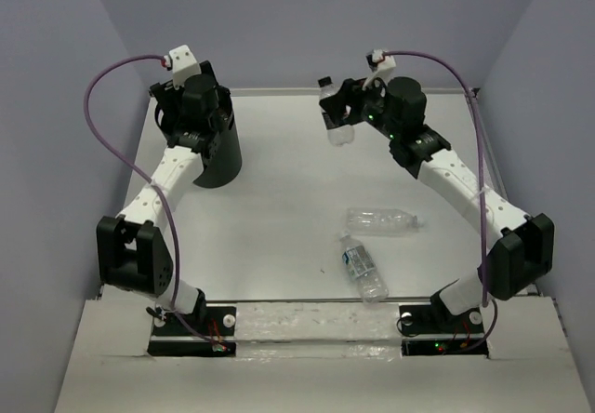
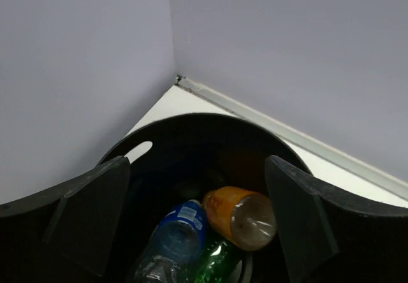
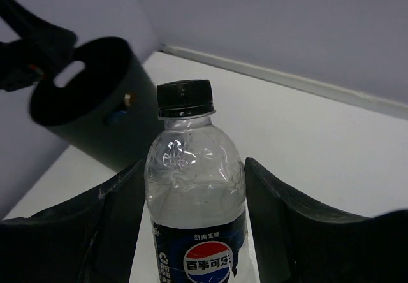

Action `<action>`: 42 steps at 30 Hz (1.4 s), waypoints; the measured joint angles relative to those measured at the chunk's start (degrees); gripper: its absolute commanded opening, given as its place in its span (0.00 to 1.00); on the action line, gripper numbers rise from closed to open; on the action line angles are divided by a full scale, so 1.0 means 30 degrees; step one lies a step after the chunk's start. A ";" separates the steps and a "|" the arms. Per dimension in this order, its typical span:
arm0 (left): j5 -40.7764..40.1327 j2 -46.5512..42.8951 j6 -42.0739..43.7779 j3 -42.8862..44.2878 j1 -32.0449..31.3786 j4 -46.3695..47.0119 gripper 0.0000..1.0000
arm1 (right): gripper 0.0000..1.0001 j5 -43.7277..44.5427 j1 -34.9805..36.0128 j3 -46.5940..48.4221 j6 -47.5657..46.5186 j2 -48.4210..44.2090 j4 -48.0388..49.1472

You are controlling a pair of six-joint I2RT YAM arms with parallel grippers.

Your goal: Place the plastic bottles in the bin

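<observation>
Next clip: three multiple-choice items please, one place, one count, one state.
1. Where is the left claw?
A) over the bin
B) beside the right arm
C) at its own base

2. How many bottles lie on the table?
A) one
B) two
C) four

3. The Pepsi bottle in the right claw is:
A) lying flat
B) uncapped
C) upright, capped

Key:
1 A: the left wrist view looks between the fingers into the bin.
2 B: a clear bottle and a blue-labelled bottle.
3 C: it stands between the fingers, black cap on.
</observation>
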 measured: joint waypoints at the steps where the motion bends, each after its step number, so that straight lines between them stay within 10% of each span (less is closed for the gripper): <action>1: 0.0255 -0.0335 -0.0262 0.0000 0.0000 -0.0138 0.99 | 0.60 -0.0168 0.0590 0.0648 -0.0015 0.0277 0.0197; 18: 0.8765 -1.9154 -0.6717 -0.8597 -0.0109 -0.2492 0.99 | 0.59 -0.1428 0.6186 1.5497 0.1275 1.1868 0.2798; 26: 0.9741 -2.1376 -0.8714 -1.1723 -0.3118 -0.6790 0.99 | 0.59 -0.0852 0.7031 2.3008 0.1217 1.7733 0.2958; 37: 0.9500 -2.3802 -0.9959 -1.2335 -0.5013 -0.9734 0.99 | 0.61 0.1042 0.7737 2.4859 0.1246 2.1551 0.6623; 42: 0.9508 -2.4217 -1.0010 -1.2582 -0.5115 -1.0054 0.99 | 0.95 0.1945 0.7905 2.4859 0.1158 2.2680 0.7053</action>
